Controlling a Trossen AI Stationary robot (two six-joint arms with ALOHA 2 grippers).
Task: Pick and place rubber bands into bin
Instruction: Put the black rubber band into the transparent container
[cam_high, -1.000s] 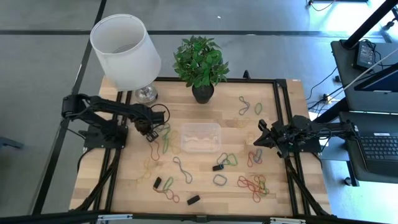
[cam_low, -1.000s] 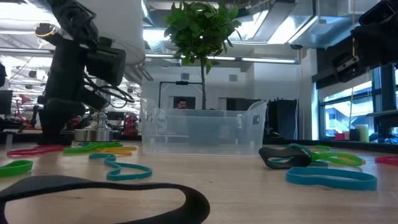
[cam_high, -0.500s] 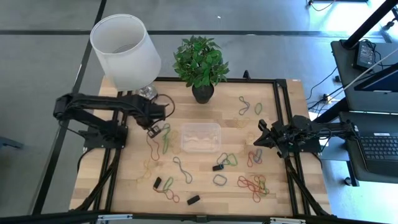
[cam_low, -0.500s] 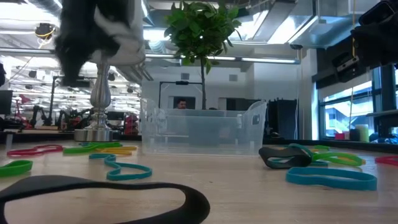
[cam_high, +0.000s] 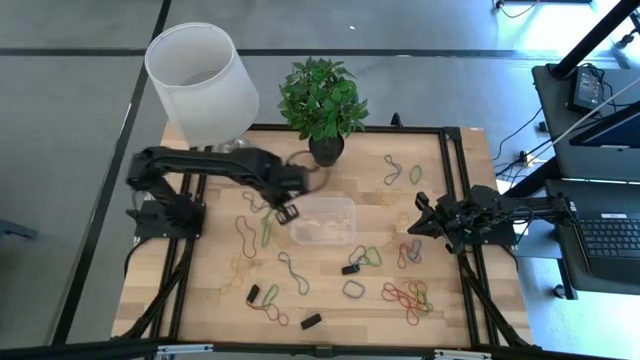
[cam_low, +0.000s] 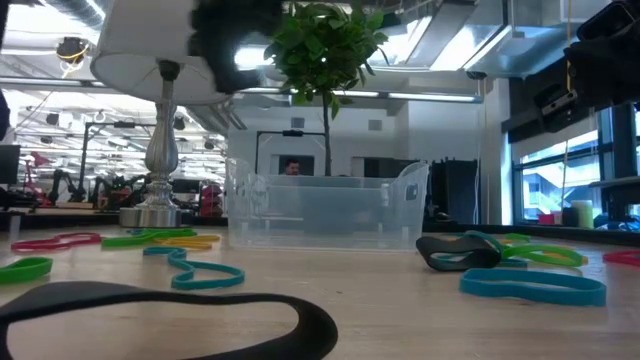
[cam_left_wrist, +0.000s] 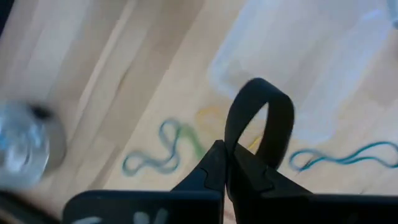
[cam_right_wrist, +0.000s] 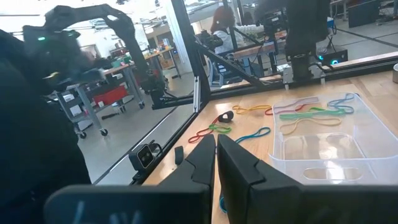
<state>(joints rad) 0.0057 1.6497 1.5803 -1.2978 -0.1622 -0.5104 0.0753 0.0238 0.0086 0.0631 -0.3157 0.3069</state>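
Black band (cam_left_wrist: 260, 118) looped, pinched in left tool (cam_left_wrist: 225, 163)

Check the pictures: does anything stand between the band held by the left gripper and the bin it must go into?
Nothing visible does. The left gripper pinches a black rubber band just beside the bin, at its left rim, with only bare table between them.

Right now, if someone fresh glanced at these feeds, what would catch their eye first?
Most striking is the left gripper, raised beside the clear bin at mid-table and pinching a black rubber band that stands up in a loop. Next, the coloured rubber bands scattered over the wooden table, thickest at the near right. The right gripper waits, shut, at the table's right edge.
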